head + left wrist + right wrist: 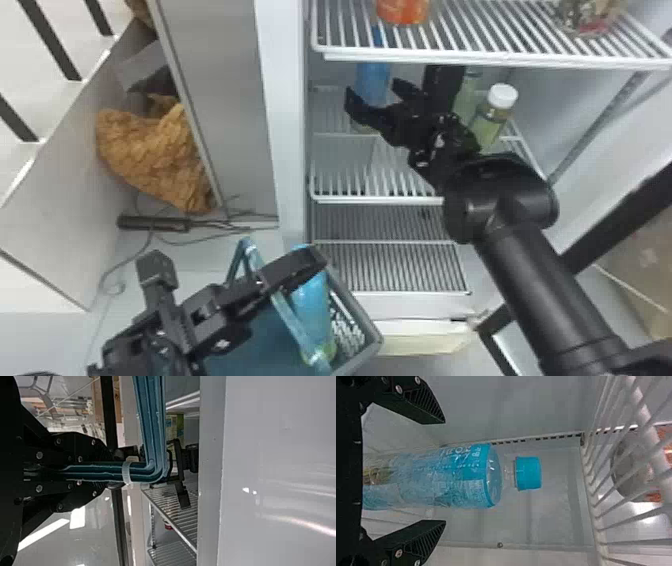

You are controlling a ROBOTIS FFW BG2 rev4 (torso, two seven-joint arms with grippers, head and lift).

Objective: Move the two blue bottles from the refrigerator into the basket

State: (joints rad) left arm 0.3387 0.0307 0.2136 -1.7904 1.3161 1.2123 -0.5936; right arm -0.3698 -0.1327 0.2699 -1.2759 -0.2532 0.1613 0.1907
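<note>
Left pincer point(295, 272) down at the near left, pressed together on the turquoise handle point(152, 423), with the basket point(357, 306) just outside the refrigerator. Inside the basket, one blue bottle point(312, 305) is in place: job half done, I'd call it. Moving right, past the white refrigerator frame point(281, 125), and here's the one that matters! The second blue bottle point(470, 477) stands upright towards the far left of the middle shelf point(377, 200), blue cap up, long axis vertical. The right pincer point(440, 471) is spread, and it's the farther in of the two by a long way. Its fingers come in from the right in the head view, and the bottle lines up between them, a sliver of room showing either side. Whether the tips are beyond the bottle's near face, I cannot tell. Next call, surely: ease in square, then squeeze. Mind the upper shelf point(425, 55), its wires right above the cap; an early lift could knock it, so the way out looks low and towards the near side, then left round the frame. Farther right, the white-capped bottle point(487, 125) sits beside the right wrist, and a wide swing might clip it.
</note>
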